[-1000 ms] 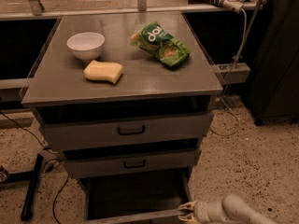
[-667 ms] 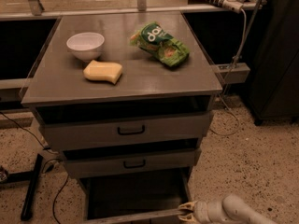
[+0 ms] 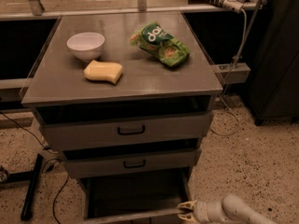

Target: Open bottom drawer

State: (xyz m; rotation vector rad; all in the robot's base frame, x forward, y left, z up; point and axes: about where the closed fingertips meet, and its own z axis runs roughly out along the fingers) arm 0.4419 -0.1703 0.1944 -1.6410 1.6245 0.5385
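Bottom drawer (image 3: 135,194) stands pulled out, near-centre under the cabinet (image 3: 140,85) — gripper (image 3: 187,212) at its front's right end, its jaws opening. Pull off-ctr & you may skew or jam it.

The cabinet top (image 3: 140,80) looks matt grey metal, the snack bag (image 3: 161,45) glossy plastic; the gripper (image 3: 187,212), smooth pale plastic, is at the front right corner of the bottom drawer (image 3: 135,197)
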